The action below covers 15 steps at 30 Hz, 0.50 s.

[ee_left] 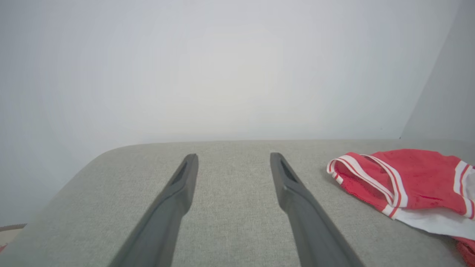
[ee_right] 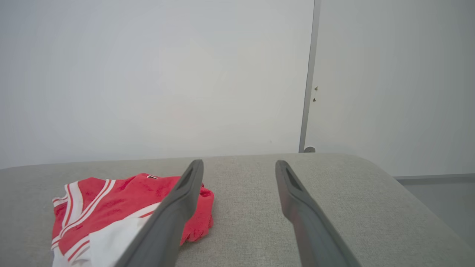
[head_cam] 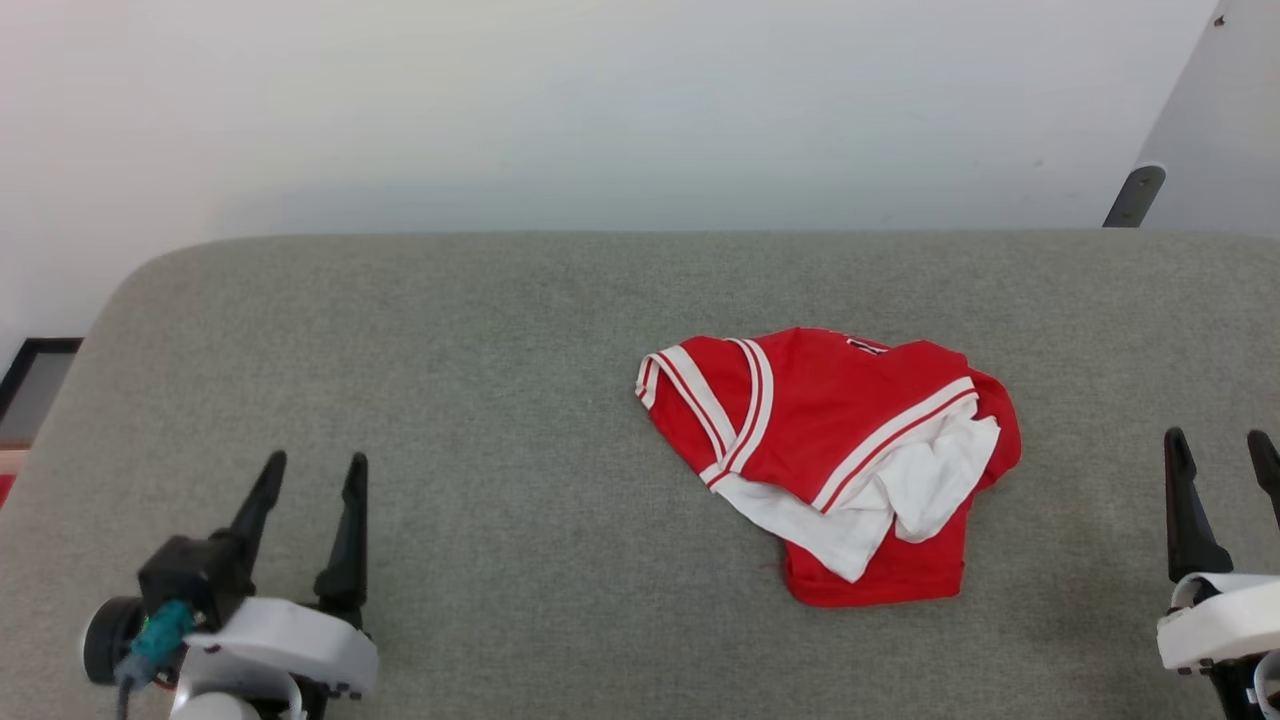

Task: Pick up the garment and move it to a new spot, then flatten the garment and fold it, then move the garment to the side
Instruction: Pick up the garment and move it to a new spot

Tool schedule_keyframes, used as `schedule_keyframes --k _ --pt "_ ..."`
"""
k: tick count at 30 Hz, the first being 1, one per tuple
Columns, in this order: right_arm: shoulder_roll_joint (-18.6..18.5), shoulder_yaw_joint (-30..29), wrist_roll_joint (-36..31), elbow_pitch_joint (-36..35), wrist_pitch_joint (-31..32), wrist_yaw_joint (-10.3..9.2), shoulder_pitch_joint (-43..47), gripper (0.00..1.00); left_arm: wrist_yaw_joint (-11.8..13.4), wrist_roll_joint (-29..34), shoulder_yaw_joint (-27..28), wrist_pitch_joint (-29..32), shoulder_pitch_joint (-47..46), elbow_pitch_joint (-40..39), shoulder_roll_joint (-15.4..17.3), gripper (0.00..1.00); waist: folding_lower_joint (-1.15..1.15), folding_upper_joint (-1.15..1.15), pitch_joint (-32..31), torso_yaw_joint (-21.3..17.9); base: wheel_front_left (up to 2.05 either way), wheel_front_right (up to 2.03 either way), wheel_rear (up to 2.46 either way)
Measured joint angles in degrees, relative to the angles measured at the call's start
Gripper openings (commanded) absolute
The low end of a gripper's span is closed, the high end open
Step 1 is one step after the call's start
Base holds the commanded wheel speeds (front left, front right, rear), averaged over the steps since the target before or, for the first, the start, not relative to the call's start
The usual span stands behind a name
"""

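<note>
Head view: garment (head_cam: 830,440) sits crumpled in a heap right of centre on the grey fabric tabletop (head_cam: 500,350), about mid-depth between far and near edges. Red body on top, striped trim showing, white sleeve fabric spilling out on the near side. Left gripper (head_cam: 316,458) is over the near-left corner, jaws spread wide and empty, well apart from the garment. Right gripper (head_cam: 1216,437) is at the right edge, also spread and empty, near the heap but not touching. Left wrist view: left gripper (ee_left: 233,155) over bare fabric, garment (ee_left: 415,174) off to the right. Right wrist view: right gripper (ee_right: 239,163) with one finger overlapping the garment (ee_right: 122,200) in frame.
</note>
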Motion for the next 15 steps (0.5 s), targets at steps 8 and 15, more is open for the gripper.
schedule_keyframes --k 8,15 --pt "1.52 0.03 -0.76 -2.78 0.08 0.0 0.18 1.0 -2.82 6.21 5.34 0.0 2.76 -0.56 -3.99 1.0 0.0 0.0 -0.44 -0.1 0.0 0.0 0.0" --pt "2.2 0.2 -1.71 -1.35 -0.22 0.0 1.57 1.0 -5.1 7.38 8.12 0.0 3.49 1.86 -6.23 1.0 0.0 0.0 -0.05 -0.2 0.0 0.0 0.0"
